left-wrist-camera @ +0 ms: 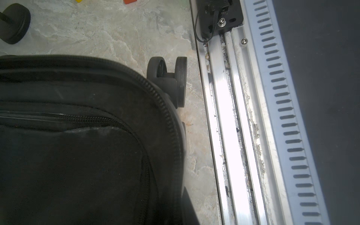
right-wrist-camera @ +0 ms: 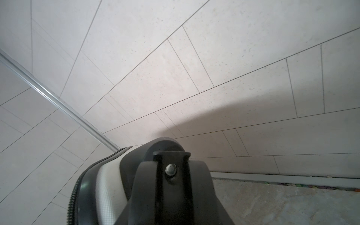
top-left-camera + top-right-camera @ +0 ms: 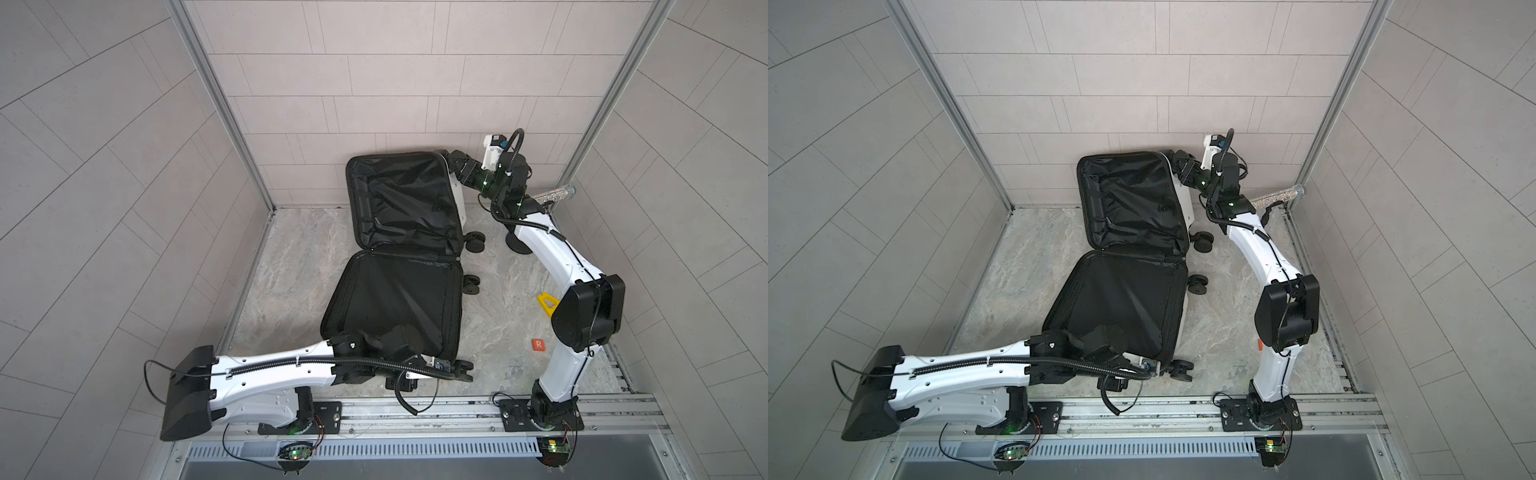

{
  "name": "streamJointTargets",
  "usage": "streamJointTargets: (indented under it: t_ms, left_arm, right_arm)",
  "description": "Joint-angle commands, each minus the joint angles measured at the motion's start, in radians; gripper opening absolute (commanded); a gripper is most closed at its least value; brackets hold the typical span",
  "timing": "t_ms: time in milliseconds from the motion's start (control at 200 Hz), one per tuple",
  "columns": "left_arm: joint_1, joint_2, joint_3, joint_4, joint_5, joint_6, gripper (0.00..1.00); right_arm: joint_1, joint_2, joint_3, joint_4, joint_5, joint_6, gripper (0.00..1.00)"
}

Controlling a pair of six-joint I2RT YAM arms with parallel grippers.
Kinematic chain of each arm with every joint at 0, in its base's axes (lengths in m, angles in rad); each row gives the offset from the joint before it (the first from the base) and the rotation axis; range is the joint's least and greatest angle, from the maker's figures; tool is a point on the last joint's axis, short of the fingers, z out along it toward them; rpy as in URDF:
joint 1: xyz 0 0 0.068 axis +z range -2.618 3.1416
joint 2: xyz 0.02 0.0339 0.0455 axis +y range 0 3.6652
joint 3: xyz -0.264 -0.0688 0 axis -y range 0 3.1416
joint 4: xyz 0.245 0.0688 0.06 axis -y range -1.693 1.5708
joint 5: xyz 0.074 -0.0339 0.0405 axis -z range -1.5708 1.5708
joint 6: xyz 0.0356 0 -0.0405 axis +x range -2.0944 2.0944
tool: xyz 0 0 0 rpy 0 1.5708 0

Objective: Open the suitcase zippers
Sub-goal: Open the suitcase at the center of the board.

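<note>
The suitcase lies unzipped and spread apart, its black lining showing in both top views. Its near half lies flat on the floor, while the far half is tilted up toward the back wall. The zippers' teeth run loose along the near half's rim and along the far shell's edge. My right gripper is at the far half's upper corner, shut on a black spinner wheel. My left gripper sits low by the near half's front edge, mostly hidden under its arm, and nothing shows in it.
Close in front of the near half's corner wheel runs the aluminium rail. On the floor at the right are a yellow piece, an orange tile and a black round foot. A glitter tube leans by the right wall.
</note>
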Motion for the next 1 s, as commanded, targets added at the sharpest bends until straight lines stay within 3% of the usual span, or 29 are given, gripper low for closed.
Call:
streamJointTargets:
  t_ms: [0, 150, 576, 726, 996]
  left_arm:
    - [-0.009, -0.001, -0.008, 0.210, 0.001, -0.065, 0.00]
    - [-0.027, 0.020, -0.022, 0.257, 0.004, -0.080, 0.00]
    - [-0.053, 0.055, -0.041, 0.275, -0.127, -0.165, 0.00]
    - [-0.053, 0.061, -0.068, 0.270, 0.022, -0.178, 0.01]
    - [-0.053, 0.072, -0.066, 0.280, 0.022, -0.211, 0.01]
  right_arm:
    - [0.035, 0.020, 0.042, -0.139, 0.137, -0.165, 0.00]
    - [0.032, 0.067, 0.109, -0.244, 0.185, -0.250, 0.00]
    - [0.101, 0.267, 0.306, -0.328, 0.235, -0.274, 0.00]
    - [0.127, 0.280, 0.282, -0.310, 0.248, -0.256, 0.00]
    - [0.148, 0.219, 0.094, -0.191, 0.251, -0.231, 0.00]
